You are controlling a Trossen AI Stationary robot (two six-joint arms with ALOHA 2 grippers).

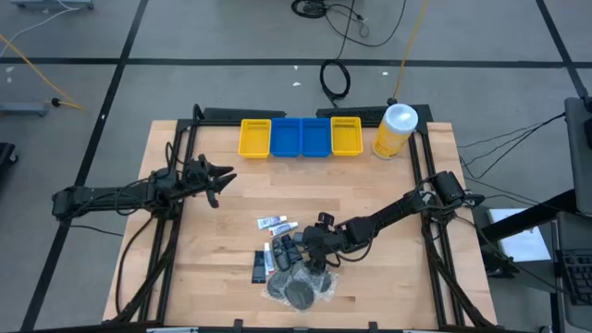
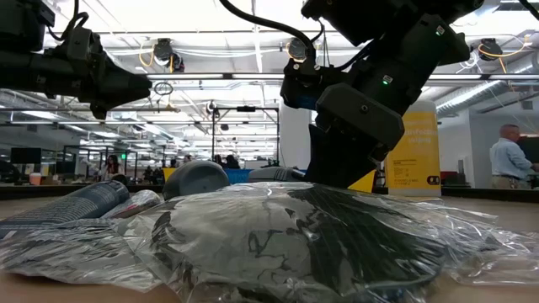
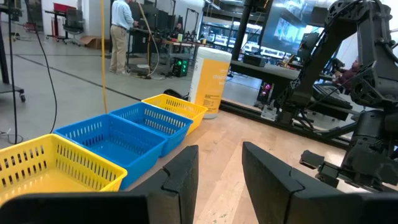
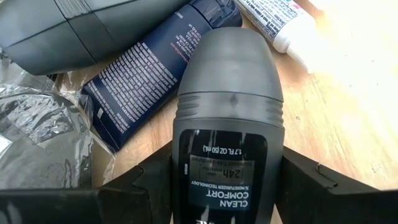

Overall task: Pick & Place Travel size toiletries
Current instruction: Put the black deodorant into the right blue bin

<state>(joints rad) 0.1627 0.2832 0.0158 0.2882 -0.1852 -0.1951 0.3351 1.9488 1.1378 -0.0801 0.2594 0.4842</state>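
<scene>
The toiletries lie in a heap near the table's front middle: white printed tubes (image 1: 275, 223), a flat dark packet (image 1: 259, 266) and grey mesh puffs (image 1: 298, 289) in clear plastic (image 2: 295, 236). My right gripper (image 1: 319, 244) (image 4: 227, 165) is down at this heap, shut on a dark grey roll-on bottle (image 4: 227, 93). Beside that bottle lie a dark blue tube (image 4: 149, 68), a white tube (image 4: 280, 22) and another grey bottle (image 4: 81, 25). My left gripper (image 1: 217, 178) (image 3: 221, 180) waits open above the table's left half, facing the bins. My right gripper pinches the roll-on bottle by its labelled lower body (image 4: 227, 180), one finger (image 4: 143, 183) on each side. The bottle lies along the fingers, its domed cap (image 4: 227, 62) pointing away from the wrist. The arm slants down from the table's right. Whether the bottle is lifted clear, I cannot tell.
A row of yellow and blue bins (image 1: 301, 137) (image 3: 118, 140) stands at the far edge, with a big yellow canister with a white lid (image 1: 396, 129) (image 3: 211, 78) to its right. Bare wood (image 1: 388, 277) lies right of the heap. People stand in the room beyond.
</scene>
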